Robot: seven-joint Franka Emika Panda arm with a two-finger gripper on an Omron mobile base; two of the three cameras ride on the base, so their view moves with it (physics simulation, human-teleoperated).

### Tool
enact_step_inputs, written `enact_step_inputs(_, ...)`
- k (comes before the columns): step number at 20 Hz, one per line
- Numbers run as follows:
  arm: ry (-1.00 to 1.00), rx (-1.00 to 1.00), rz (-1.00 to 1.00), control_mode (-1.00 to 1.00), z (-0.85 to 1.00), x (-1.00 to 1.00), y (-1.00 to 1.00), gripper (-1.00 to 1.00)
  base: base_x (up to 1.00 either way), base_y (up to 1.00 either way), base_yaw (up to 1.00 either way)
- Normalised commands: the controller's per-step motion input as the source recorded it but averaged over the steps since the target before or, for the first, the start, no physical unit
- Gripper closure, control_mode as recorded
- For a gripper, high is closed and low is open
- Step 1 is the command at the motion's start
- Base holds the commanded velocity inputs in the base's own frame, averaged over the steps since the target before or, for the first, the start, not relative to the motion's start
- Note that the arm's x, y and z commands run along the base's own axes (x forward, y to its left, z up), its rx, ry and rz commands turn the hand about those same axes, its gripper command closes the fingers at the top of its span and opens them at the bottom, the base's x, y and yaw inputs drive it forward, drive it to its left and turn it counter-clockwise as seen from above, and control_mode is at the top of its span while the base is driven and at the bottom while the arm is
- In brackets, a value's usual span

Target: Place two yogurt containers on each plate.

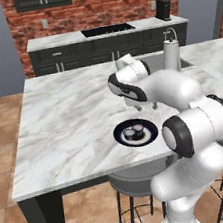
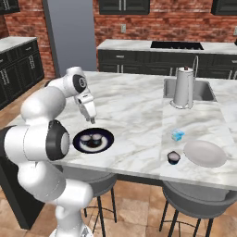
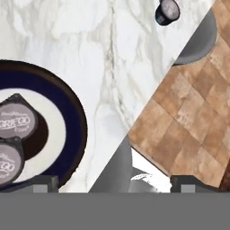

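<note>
Marble bench: navy plate has its two yogurt cups, your fingers spread empty above it, so grey plate goes next.

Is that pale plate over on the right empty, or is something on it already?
Empty. The whitish plate has a bare surface; the dark cup and light blue cup sit on the counter beside it.

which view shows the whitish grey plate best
The right base view: the whitish grey plate lies whole and bare near the picture's right edge, past the dark cup. In the left base view the arm covers that area.
</note>
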Motion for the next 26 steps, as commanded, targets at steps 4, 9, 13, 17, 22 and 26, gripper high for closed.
enact_step_inputs(4, 0.02, -0.02, 0.00, -1.00, 0.00, -0.02, 0.00, -1.00, 0.00, 0.00, 0.00)
enact_step_inputs(9, -0.10, 0.00, 0.00, 1.00, -0.05, -0.04, -0.10, -1.00, -0.17, -0.38, -0.01)
enact_step_inputs(13, 0.00, 0.00, 0.00, 1.00, 0.00, 0.00, 0.00, -1.00, -0.31, -1.00, 0.00)
enact_step_inputs(17, 0.00, 0.00, 0.00, 1.00, 0.00, 0.00, 0.00, -1.00, -0.06, -1.00, 0.00)
enact_step_inputs(22, 0.00, 0.00, 0.00, 1.00, 0.00, 0.00, 0.00, -1.00, 0.14, -0.95, 0.00)
enact_step_inputs(26, 0.00, 0.00, 0.00, 1.00, 0.00, 0.00, 0.00, -1.00, 0.54, -0.56, 0.00)
